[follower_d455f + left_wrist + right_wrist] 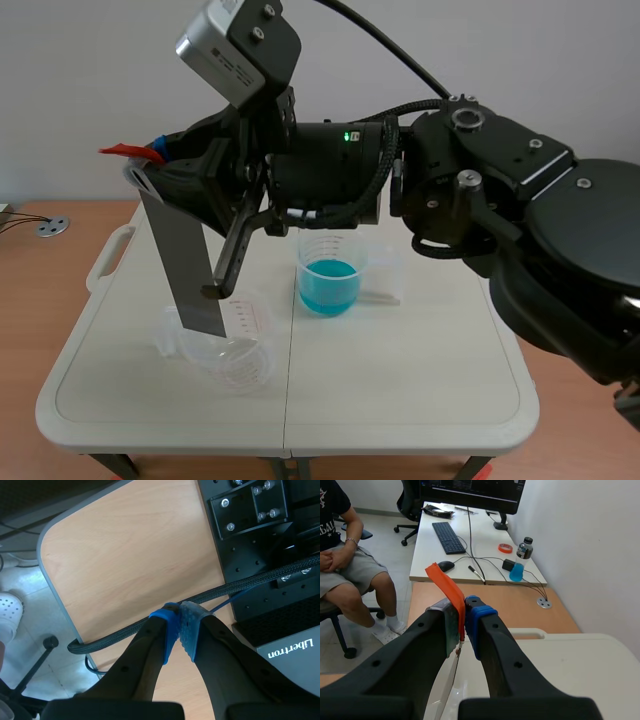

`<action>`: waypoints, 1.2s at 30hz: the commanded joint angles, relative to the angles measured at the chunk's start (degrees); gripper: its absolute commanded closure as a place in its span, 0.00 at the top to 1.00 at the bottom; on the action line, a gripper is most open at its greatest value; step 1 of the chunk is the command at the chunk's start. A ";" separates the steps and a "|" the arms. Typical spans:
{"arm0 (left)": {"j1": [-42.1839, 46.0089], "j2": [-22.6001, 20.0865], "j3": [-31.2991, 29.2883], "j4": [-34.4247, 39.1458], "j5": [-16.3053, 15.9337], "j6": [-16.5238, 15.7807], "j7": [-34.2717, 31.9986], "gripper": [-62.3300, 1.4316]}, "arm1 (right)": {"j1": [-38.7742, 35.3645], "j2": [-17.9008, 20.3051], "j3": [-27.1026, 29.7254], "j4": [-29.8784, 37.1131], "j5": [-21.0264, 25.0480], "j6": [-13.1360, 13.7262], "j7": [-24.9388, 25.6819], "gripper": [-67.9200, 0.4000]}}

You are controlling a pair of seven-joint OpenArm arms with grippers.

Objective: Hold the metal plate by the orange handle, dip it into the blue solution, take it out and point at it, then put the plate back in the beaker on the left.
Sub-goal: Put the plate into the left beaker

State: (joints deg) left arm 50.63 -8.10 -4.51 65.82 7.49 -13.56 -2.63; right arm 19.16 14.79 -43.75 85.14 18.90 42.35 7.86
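My right arm reaches across from the right, and its gripper [148,157] is shut on the orange handle [122,150] of the grey metal plate [185,265]. The plate hangs tilted, with its lower end at the empty clear beaker [238,352], which stands upright on the left of the table. A beaker of blue solution [329,280] stands upright to the right of the plate. In the right wrist view the orange handle [445,586] sticks up between the fingers of the right gripper [464,616]. My left gripper [180,624] is shut on nothing over a wooden surface.
A white folding table [400,390] carries both beakers and has a handle slot [108,257] at its left end. A seated person [347,565] and a desk with a keyboard [448,537] lie beyond the table. A black cable [150,625] runs under the left gripper.
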 commanded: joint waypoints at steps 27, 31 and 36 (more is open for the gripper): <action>0.57 -0.57 -0.42 0.13 -0.15 0.09 -0.42 0.05 | 0.98 -4.31 -0.11 -13.40 0.83 0.37 3.10 0.02; -0.59 -2.73 -0.42 0.13 -0.13 0.28 -0.39 0.05 | 0.98 -5.31 -0.11 -16.90 0.83 0.37 4.09 0.02; -2.29 -6.27 -0.42 0.13 -0.20 0.26 -0.39 0.05 | 1.01 -6.73 -0.11 -21.03 0.83 0.37 4.76 0.02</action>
State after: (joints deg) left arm 48.21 -13.87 -4.51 65.60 7.51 -13.32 -2.44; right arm 19.16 8.88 -43.75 63.33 18.90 42.24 11.38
